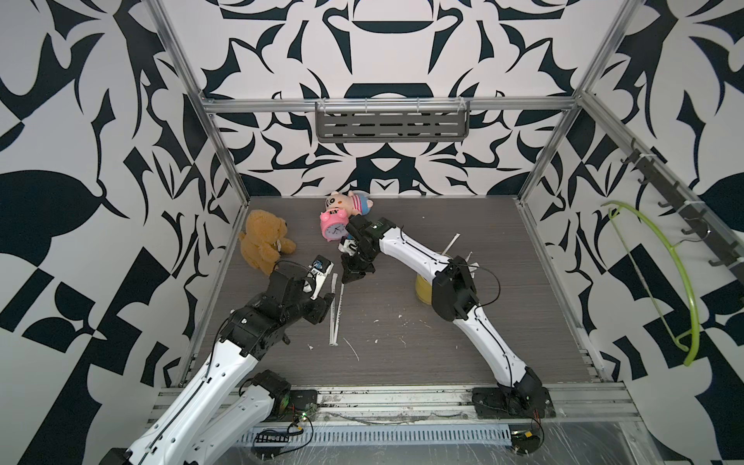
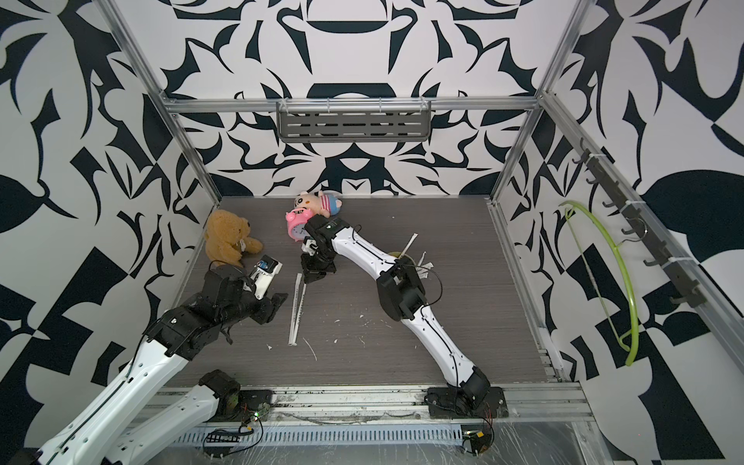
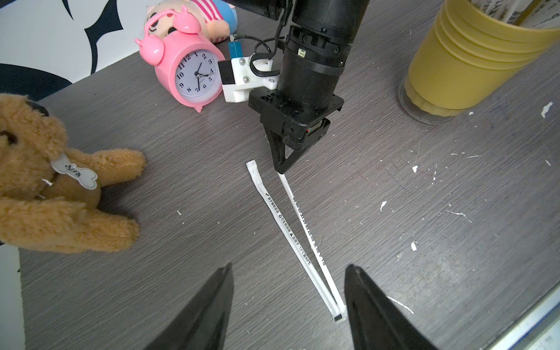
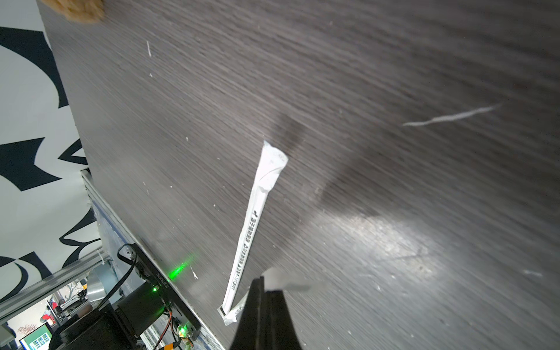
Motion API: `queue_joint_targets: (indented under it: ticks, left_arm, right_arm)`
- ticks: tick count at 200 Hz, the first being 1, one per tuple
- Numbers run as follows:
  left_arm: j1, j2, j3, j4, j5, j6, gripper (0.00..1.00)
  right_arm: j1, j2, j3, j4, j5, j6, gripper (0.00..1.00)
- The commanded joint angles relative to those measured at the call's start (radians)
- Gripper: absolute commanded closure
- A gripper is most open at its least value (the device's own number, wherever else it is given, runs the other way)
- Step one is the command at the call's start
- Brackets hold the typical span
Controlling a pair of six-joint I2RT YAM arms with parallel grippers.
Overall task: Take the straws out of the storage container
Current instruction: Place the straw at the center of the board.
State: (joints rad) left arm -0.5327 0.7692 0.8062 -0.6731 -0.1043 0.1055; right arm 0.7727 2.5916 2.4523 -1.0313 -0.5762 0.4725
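Left wrist view: left gripper (image 3: pixel 288 266) fingers spread wide, holding nothing. The near ends of two wrapped straws (image 3: pixel 285 224) lie between them; the two form a narrow V on the grey table (image 3: pixel 181 272). The right gripper (image 3: pixel 280 169) is pinched closed on the far end of one of them, the held straw (image 3: pixel 306 224).

In a top view the pair (image 1: pixel 334 314) lies centre-left of the frame. The yellow cup (image 1: pixel 422 292) stands right of centre, partly behind the right arm (image 1: pixel 410 249), with more straws poking from its mouth (image 1: pixel 453 243).

Farther back: pink clock (image 1: pixel 333 229), brown teddy bear (image 1: pixel 263 241), and a plush doll (image 1: pixel 350 203) by the back wall.
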Motion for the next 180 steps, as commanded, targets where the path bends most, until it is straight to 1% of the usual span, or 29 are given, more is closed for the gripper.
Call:
queue_joint_targets:
  ticks: [1, 50, 79, 97, 134, 180]
  left_arm:
    - [0.009, 0.001, -0.01, 0.011, 0.026, 0.01, 0.35]
    - [0.019, -0.005, -0.013, 0.018, 0.049, 0.008, 0.35]
    - [0.023, -0.007, -0.015, 0.019, 0.054, 0.007, 0.35]
    - [0.028, -0.008, -0.014, 0.018, 0.055, 0.005, 0.35]
    - [0.034, -0.012, -0.015, 0.02, 0.055, 0.005, 0.35]
    - [0.037, -0.014, -0.015, 0.02, 0.054, 0.003, 0.35]
  right_arm:
    - [0.002, -0.03, 0.011, 0.047, -0.035, 0.003, 1.0]
    - [0.002, -0.004, 0.014, 0.095, -0.061, 0.023, 0.99]
    - [0.002, 0.005, 0.008, 0.112, -0.074, 0.034, 0.93]
    - [0.002, 0.002, 0.002, 0.12, -0.073, 0.038, 0.87]
    - [0.001, -0.004, -0.004, 0.121, -0.065, 0.043, 0.86]
    - [0.002, -0.017, -0.038, 0.117, -0.036, 0.048, 0.81]
